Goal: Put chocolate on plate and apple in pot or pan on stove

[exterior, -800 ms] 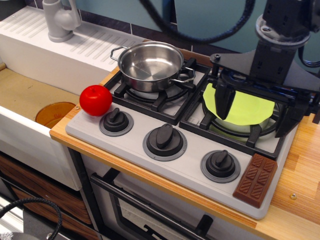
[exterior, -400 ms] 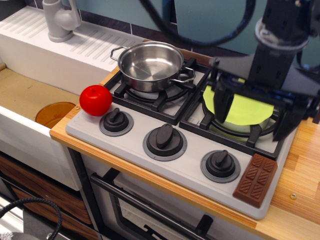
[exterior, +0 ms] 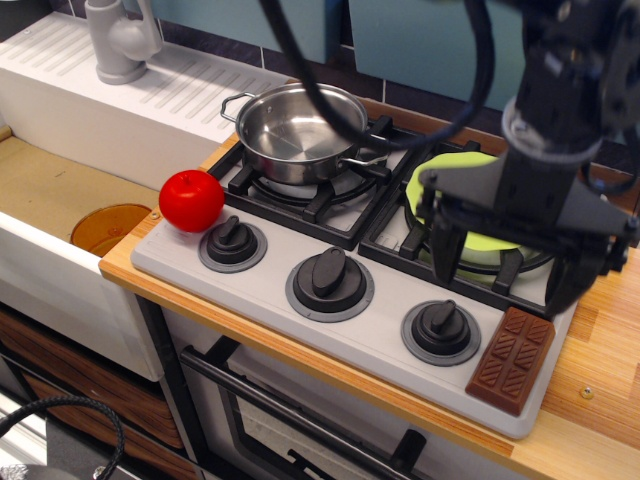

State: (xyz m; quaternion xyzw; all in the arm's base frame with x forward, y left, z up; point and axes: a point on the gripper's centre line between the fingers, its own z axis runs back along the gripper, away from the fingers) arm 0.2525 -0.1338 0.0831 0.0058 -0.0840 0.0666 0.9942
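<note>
The brown segmented chocolate [exterior: 512, 360] lies on the front right corner of the grey stove [exterior: 270, 310]. The lime-green plate [exterior: 462, 168] rests on the right grate, mostly hidden behind my gripper. My gripper [exterior: 512, 265] is open and empty, its two black fingers spread wide above the right burner's front edge, just behind and above the chocolate. The red apple [exterior: 191, 200] sits at the stove's left edge beside the left knob. The empty steel pot [exterior: 298, 130] stands on the left back grate.
Three black knobs [exterior: 329, 278] line the stove front. A sink [exterior: 60, 190] with an orange-brown disc [exterior: 108, 228] lies at left, with a grey tap [exterior: 120, 40] behind. Wooden counter [exterior: 600, 360] runs at right.
My gripper has moved toward the front and down, from over the plate to the right burner's front edge, nearer the chocolate. More of the plate's back rim shows. Nothing else moved.
</note>
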